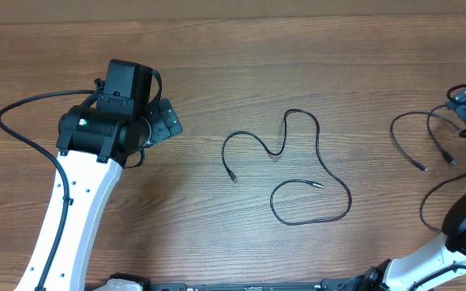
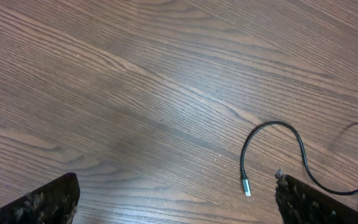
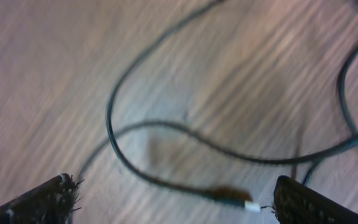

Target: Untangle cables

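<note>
One long black cable (image 1: 320, 153) lies loose in the middle of the wooden surface (image 1: 217, 65), well apart from both arms. From overhead its whole course is plain. It starts at a plug (image 1: 233, 178) on its left end, rises over a narrow hump and drops into a wide loop that curls back to its other plug (image 1: 319, 185). Nothing crosses it. A second group of thin black cables (image 1: 411, 149) lies by the right edge of the surface as wavy strands, with two tips pointing toward the robot's side. The left gripper (image 1: 167, 123) hangs over bare wood to the left of the middle cable. Overhead, its jaws are hard to read, but the left wrist view shows its fingers (image 2: 42, 205) set wide at the two lower corners, released, with nothing between them. That view also shows the silver tip of the cable's left plug lying just beside the right-hand finger, apart from it. The right gripper (image 3: 176, 205) is only a dark shape at the right edge in the overhead view. Its own wrist view is blurred but shows the fingers (image 3: 316, 202) spread wide, released, above curving strands. A silver-tipped plug (image 3: 247, 205) lies near the right-hand finger; whether they touch cannot be told.
</note>
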Controlling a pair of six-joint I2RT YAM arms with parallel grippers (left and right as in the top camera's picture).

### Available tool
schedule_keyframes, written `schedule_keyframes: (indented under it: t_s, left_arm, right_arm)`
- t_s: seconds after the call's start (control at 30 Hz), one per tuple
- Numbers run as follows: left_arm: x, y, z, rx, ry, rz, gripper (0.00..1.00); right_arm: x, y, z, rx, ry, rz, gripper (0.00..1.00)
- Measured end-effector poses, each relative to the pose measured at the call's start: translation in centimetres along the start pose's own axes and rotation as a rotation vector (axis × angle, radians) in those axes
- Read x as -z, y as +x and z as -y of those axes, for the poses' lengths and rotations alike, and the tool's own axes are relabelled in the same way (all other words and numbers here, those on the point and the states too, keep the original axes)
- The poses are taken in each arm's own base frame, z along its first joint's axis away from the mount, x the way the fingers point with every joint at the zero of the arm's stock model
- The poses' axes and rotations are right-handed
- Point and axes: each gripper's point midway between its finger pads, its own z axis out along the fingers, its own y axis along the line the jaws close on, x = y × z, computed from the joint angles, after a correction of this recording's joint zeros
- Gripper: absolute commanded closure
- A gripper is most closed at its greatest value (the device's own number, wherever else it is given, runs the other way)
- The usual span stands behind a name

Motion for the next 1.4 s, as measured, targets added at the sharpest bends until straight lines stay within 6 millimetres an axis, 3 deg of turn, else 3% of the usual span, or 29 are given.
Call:
schedule_keyframes:
  t_s: [0.23,0.4,0.93,1.17,1.4]
  left_arm:
    - [0.0,0.0,0.0,0.000,0.000,0.000,0.00]
    - [0.0,0.0,0.0,0.000,0.000,0.000,0.00]
    - [0.0,0.0,0.0,0.000,0.000,0.000,0.00]
    - [0.0,0.0,0.0,0.000,0.000,0.000,0.00]
    - [0.0,0.0,0.0,0.000,0.000,0.000,0.00]
  right_arm:
    - [0.3,3.6,0.5,0.003,0.006,-0.153,0.00]
    - [1.4,4.6,-0.3,-0.007,-0.052,-0.200,0.00]
    - [10.1,5.7,-8.0,0.024,-0.560,-0.257,0.00]
    - [11.8,8.8,-11.1,0.097,-0.629,-0.338,0.00]
    - [13.5,13.3,-15.1,0.230,-0.670,-0.417,0.00]
